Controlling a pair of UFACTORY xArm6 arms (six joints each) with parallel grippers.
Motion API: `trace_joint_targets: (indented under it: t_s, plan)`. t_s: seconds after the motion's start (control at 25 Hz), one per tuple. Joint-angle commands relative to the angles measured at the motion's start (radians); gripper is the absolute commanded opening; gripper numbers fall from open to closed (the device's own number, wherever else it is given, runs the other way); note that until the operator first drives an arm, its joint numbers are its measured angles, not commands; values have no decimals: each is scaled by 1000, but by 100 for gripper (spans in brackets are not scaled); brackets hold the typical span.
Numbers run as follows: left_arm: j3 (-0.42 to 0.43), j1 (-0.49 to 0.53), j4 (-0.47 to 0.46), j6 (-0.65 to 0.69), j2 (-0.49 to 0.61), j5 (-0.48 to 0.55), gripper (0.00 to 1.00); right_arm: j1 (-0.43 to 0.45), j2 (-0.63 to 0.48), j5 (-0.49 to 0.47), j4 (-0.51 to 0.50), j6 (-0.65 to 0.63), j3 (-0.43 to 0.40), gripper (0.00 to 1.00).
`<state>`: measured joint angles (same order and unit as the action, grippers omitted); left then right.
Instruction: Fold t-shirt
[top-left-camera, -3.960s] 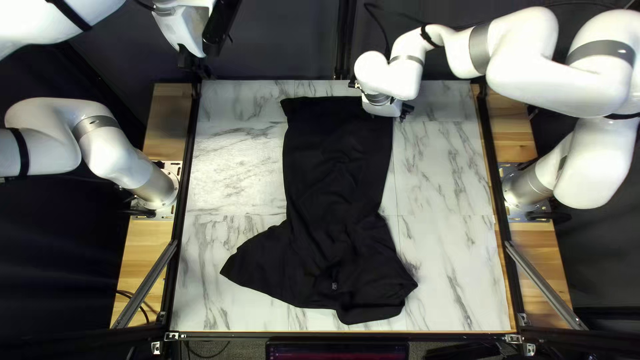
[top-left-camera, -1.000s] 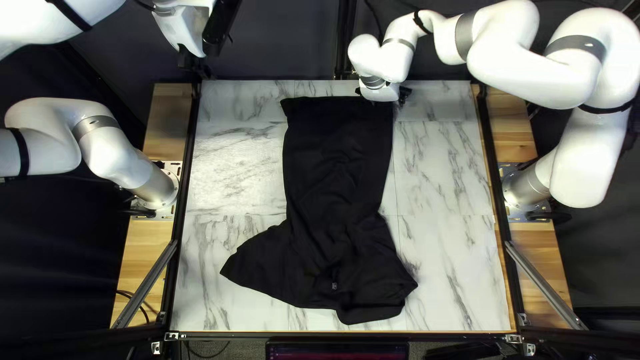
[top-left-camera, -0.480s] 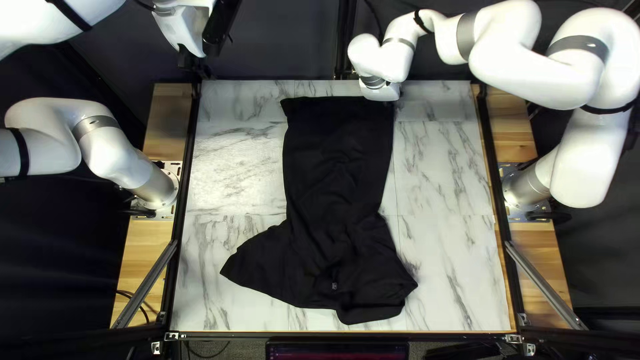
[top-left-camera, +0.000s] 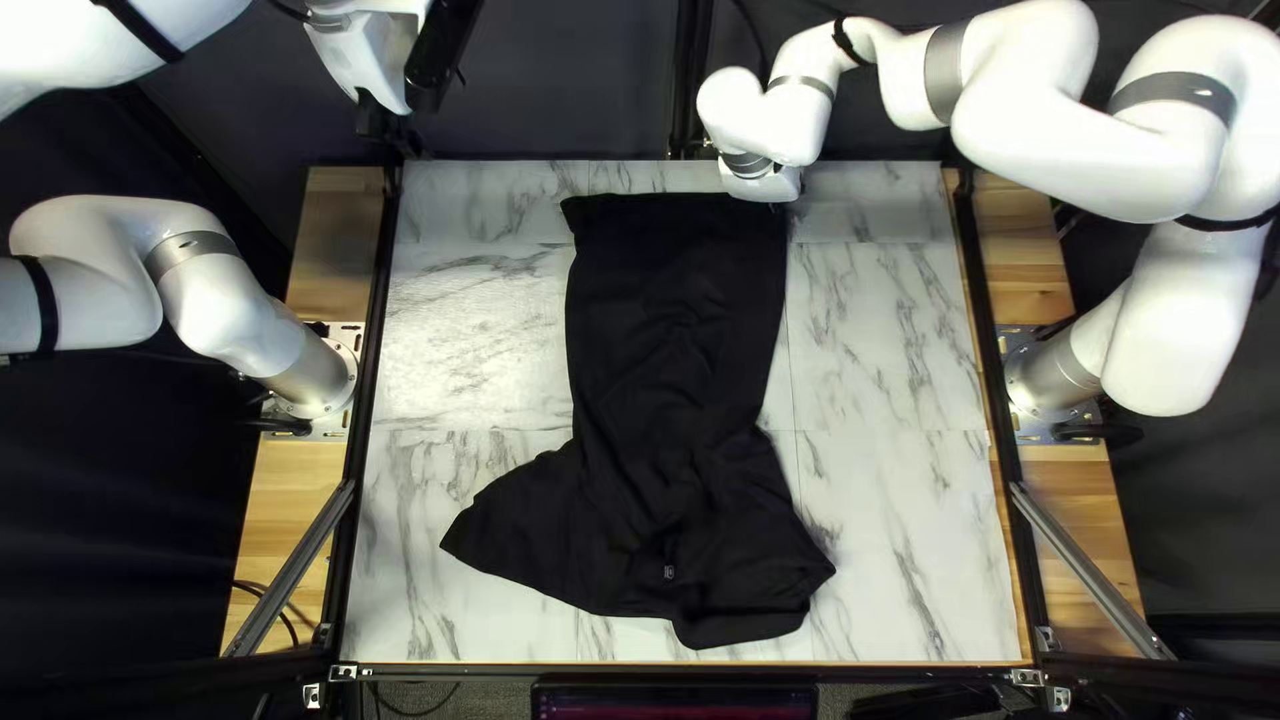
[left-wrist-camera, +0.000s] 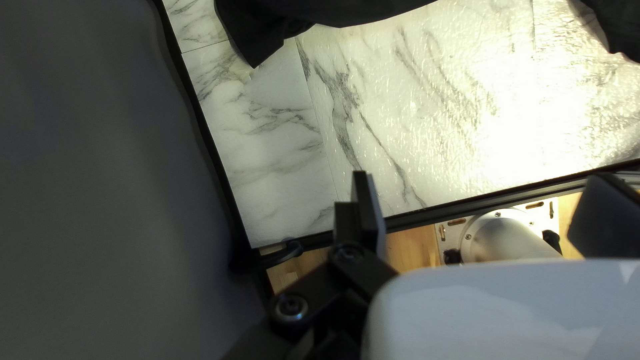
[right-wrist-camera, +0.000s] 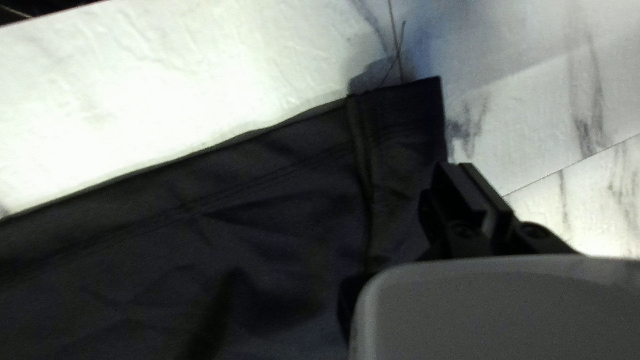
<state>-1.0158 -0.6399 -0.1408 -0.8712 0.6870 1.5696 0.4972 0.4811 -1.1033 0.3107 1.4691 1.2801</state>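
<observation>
At the table's [top-left-camera: 467, 334] centre lay the t-shirt [top-left-camera: 674, 334]; near its far right corner our right gripper [right-wrist-camera: 468, 168] had just closed, apparently to start folding. We could not tell whether it held cloth. Our left gripper [left-wrist-camera: 481, 175] stood closed, empty.

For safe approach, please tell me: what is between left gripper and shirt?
Between the left gripper and the shirt, the left wrist view shows bare marbled tabletop.
</observation>
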Motion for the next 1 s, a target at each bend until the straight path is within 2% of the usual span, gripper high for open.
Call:
trace_joint_targets:
  t_s: [0.04, 0.56, 0.64, 0.68, 0.72, 0.76, 0.88, 1.0]
  plan:
    - [0, 0, 0, 0, 0, 0, 100, 8, 10, -13, 6, -3, 18, 100]
    - [0, 0, 0, 0, 0, 0, 100, 38, 27, -11, 29, 10, 23, 100]
    - [0, 0, 0, 0, 0, 0, 100, 37, 31, -15, 28, 10, 29, 86]
    - [0, 0, 0, 0, 0, 0, 100, 36, 33, -16, 29, 10, 31, 59]
    - [0, 0, 0, 0, 0, 0, 100, 36, 34, -16, 29, 10, 31, 27]
    - [0, 0, 0, 0, 0, 0, 100, 36, 36, -15, 31, 9, 32, 6]
    - [0, 0, 0, 0, 0, 0, 100, 34, 43, -14, 33, 9, 36, 0]
    - [0, 0, 0, 0, 0, 0, 100, 33, 48, -9, 34, 10, 36, 0]
